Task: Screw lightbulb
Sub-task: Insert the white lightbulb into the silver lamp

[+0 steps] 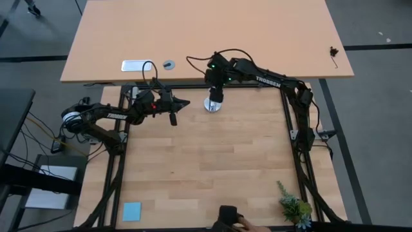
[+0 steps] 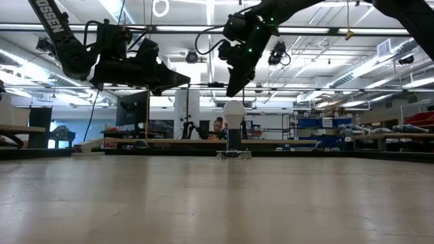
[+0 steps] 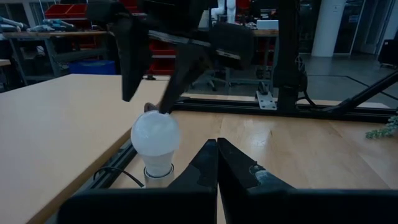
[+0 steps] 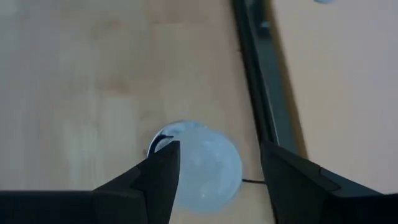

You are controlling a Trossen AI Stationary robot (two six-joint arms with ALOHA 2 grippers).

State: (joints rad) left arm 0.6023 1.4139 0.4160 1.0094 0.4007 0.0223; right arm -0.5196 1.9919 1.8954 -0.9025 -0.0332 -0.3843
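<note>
The white lightbulb [image 3: 155,137] stands upright with its base in a round socket [image 2: 234,154] on the table's far middle; a black cord runs from the socket. My right gripper [image 4: 221,155] hangs open just above the lightbulb [image 4: 205,165], pointing steeply down, with one finger on each side of the bulb's top. The low view shows a small gap between the fingertips and the glass. My left gripper [image 3: 217,146] is shut and level, a short way to the left of the lightbulb [image 1: 212,103], pointing at it.
A dark frame rail [image 4: 255,74] runs just behind the socket, with a second tabletop [image 1: 257,38] beyond it. A blue square [image 1: 132,211], a small plant [image 1: 295,207] and a black object [image 1: 228,216] lie at the near edge. The table's middle [image 1: 206,161] is bare wood.
</note>
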